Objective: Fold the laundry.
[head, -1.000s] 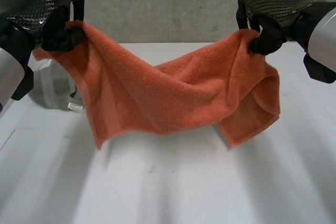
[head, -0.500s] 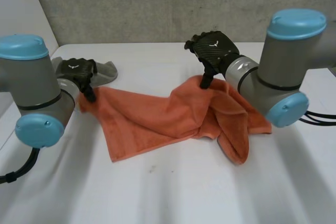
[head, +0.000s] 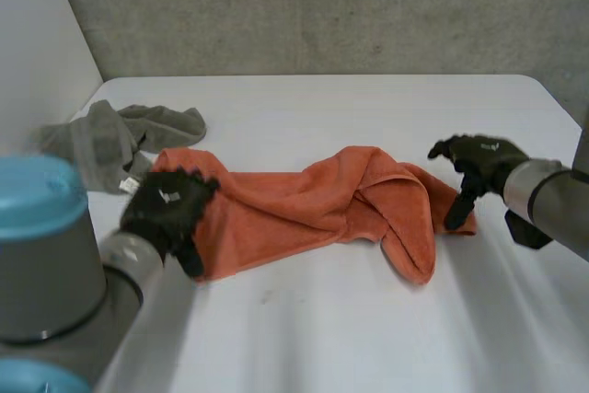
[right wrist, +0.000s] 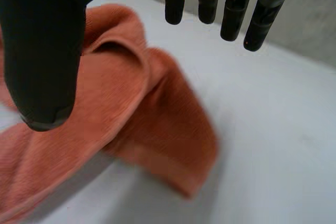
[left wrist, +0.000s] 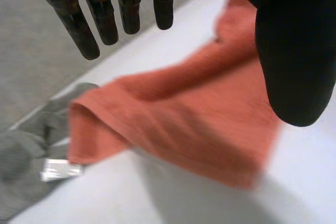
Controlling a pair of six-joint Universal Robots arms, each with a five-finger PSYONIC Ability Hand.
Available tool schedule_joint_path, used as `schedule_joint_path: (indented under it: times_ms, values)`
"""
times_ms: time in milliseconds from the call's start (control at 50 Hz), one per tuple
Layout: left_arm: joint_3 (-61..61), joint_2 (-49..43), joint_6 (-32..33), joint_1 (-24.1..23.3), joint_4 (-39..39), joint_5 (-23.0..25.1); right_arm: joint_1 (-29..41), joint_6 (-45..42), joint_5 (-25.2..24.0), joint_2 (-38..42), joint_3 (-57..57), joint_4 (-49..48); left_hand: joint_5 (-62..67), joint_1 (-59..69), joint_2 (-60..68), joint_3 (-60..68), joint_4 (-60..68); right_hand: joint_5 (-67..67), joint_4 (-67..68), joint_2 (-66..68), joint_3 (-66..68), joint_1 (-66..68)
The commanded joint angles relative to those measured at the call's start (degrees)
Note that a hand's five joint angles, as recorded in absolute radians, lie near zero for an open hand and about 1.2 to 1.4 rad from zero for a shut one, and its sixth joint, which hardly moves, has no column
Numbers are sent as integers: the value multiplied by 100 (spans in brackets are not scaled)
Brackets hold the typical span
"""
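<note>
Here, the bench [head: 368, 338]: white, carrying two cloths.
Orange towel [head: 304, 209]: lies rumpled across the middle of the bench, its left end flat, its right end bunched into a fold toward the near side.
Grey cloth [head: 120, 135]: crumpled at the far left, just beside the towel's left end.
Left hand [head: 166, 213]: at the towel's near left corner, fingers straight and spread from the thumb, gripping nothing.
Right hand [head: 474, 163]: at the towel's right end, fingers straight, thumb apart, gripping nothing.
</note>
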Motion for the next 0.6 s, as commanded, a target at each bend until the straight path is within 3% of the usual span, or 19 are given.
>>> schedule_joint_path:
  times_ms: [20, 180, 340, 400, 420, 480, 600]
  values:
    - [-442, -308, 471, -31, 562, 89, -95, 790, -615, 599, 59, -448, 311, 340, 340, 368, 333, 17, 66, 144, 155, 223]
    - [-407, -642, 524, 188, 896, 124, -24, 1318, -563, 1346, -574, -765, 311, 340, 340, 368, 333, 85, 134, 211, 223, 290]
    - [-407, -695, 498, 180, 984, 124, -16, 1520, -440, 1803, -1216, -765, 294, 323, 323, 351, 316, 1311, 1360, 1437, 1449, 1516]
    - [-433, -695, 480, 171, 984, 133, -16, 1529, -413, 1953, -1435, -765, 311, 340, 340, 368, 333, 2720, 2769, 2846, 2858, 2926]
    - [-433, -695, 480, 162, 984, 133, -7, 1538, -413, 2005, -1497, -765, 311, 340, 340, 368, 333, 4375, 4423, 4501, 4513, 4580]
    - [-451, -704, 480, 145, 984, 142, -7, 1529, -465, 2032, -1559, -757, 294, 323, 324, 351, 317, 6650, 6698, 6776, 6788, 6855]
    - [-442, -739, 463, 162, 984, 142, 11, 1459, -492, 1664, -1612, -704, 294, 323, 323, 351, 316, 6656, 6705, 6782, 6794, 6862]
